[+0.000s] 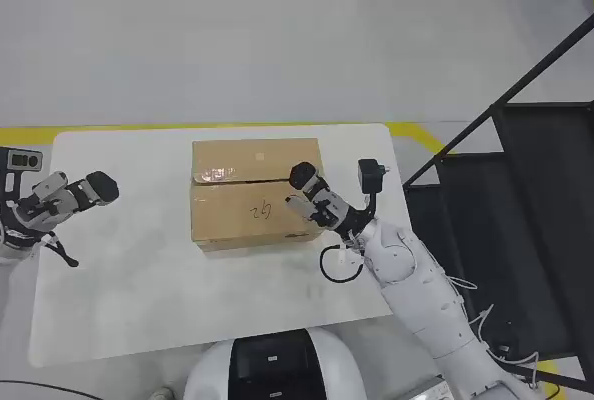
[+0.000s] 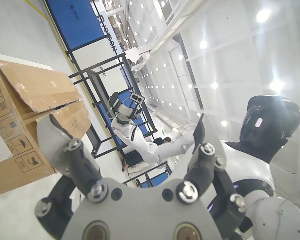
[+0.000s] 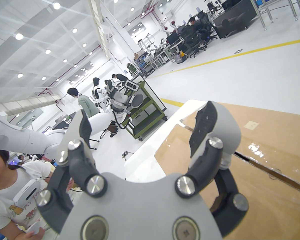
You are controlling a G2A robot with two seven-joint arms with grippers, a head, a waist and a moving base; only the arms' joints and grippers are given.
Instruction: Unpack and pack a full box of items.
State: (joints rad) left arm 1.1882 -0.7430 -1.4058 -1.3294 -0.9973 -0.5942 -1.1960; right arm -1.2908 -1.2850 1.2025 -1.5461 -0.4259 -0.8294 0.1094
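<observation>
A brown cardboard box (image 1: 255,192) stands in the middle of the white table (image 1: 127,290), its top flaps folded down along a centre seam. One flap edge (image 2: 52,106) sits slightly raised at the seam. My right gripper (image 1: 305,192) is over the box's right end, open and holding nothing; the right wrist view shows its fingers (image 3: 207,123) just above the box top (image 3: 252,156). My left gripper (image 1: 92,190) hovers over the table's left side, well clear of the box, pointing toward it. It (image 2: 126,121) is open and holds nothing, with the box (image 2: 27,96) off to one side.
A black metal rack (image 1: 537,200) stands close to the table's right edge. Bare table surface lies in front of the box and to its left. A yellow floor line (image 1: 417,130) runs behind the table.
</observation>
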